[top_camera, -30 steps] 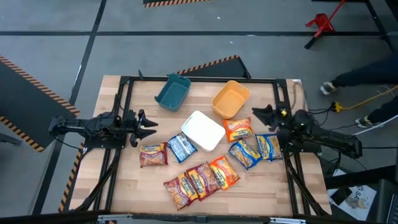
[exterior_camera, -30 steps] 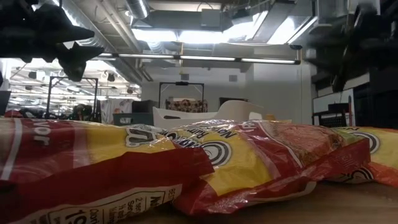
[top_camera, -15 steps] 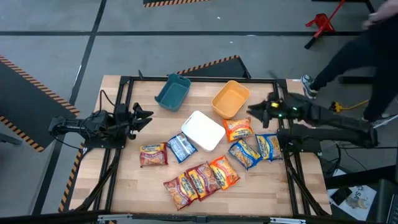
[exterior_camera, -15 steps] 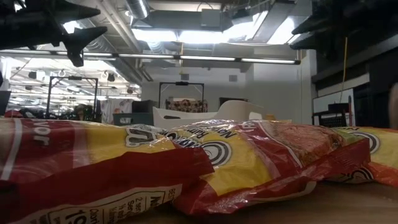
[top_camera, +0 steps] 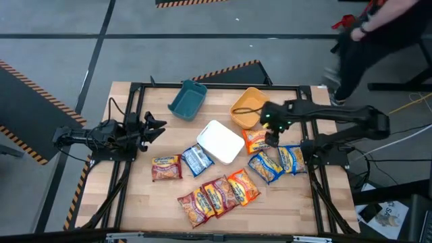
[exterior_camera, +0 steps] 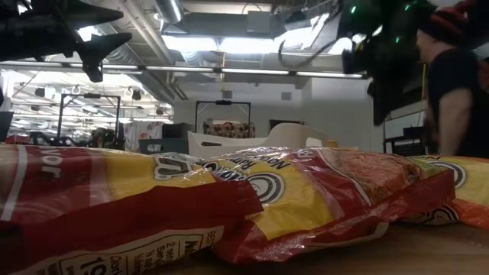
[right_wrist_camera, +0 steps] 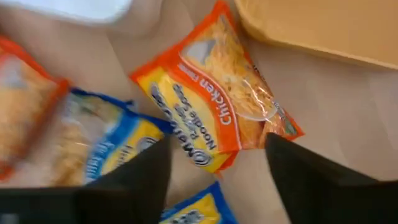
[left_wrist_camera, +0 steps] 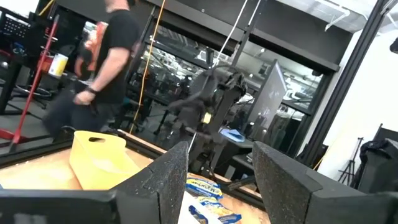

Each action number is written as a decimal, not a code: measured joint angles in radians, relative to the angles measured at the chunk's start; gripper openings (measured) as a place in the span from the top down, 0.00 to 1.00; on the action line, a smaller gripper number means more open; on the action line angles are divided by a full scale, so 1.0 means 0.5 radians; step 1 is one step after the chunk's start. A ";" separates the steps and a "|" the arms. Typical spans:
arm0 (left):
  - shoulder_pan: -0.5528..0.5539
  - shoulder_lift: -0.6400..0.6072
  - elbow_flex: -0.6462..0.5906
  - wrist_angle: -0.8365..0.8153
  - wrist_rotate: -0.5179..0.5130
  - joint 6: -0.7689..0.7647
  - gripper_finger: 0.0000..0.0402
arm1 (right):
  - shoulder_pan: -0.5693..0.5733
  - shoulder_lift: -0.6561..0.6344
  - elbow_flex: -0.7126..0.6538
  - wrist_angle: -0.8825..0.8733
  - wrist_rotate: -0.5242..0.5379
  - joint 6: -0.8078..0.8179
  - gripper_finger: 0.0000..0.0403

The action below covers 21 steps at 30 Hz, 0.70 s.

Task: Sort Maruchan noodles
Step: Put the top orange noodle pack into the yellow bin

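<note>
Right gripper (top_camera: 273,137) poised directly over the orange chicken packet (top_camera: 258,140), fingers (right_wrist_camera: 317,180) spread wide with the packet's near edge showing between them; not yet touching by the look of the wrist view. Lying flat just beside the orange bin (top_camera: 250,107) on one side and the white bin (top_camera: 221,141) on the other; blue packets (top_camera: 278,163) just below the gripper toward the table's front; remaining packets, dark red (top_camera: 167,167) and a mixed cluster (top_camera: 217,192), well off toward the centre and front; teal bin (top_camera: 187,98) far across.

Judged as the reach-and-descend step of a first pick; nothing yet sorted, all bins appearing bare. Next move calling for a straight drop onto the glossy wrapper, closing across its short width, then a short carry to the orange bin right alongside; slippery film likely to slide or crumple under a shallow pinch.

Left gripper (top_camera: 154,128) waiting at the far left edge, fingers parted.

Against half a second earlier: right arm swung inward from the table's right rail to above the packet; left arm unchanged; person (top_camera: 378,27) at the upper right stepped further along.
</note>
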 joint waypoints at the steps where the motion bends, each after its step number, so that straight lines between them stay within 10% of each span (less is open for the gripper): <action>1: 0.000 -0.001 0.000 0.000 0.002 -0.001 0.57 | 0.000 0.058 -0.006 -0.013 0.052 -0.051 0.27; 7: 0.000 0.000 0.000 -0.005 -0.014 0.002 0.57 | -0.074 0.348 -0.007 -0.017 0.066 -0.352 0.07; 21: 0.000 0.000 0.000 -0.011 -0.005 -0.013 0.57 | -0.249 0.651 -0.080 0.311 -0.191 -0.760 0.11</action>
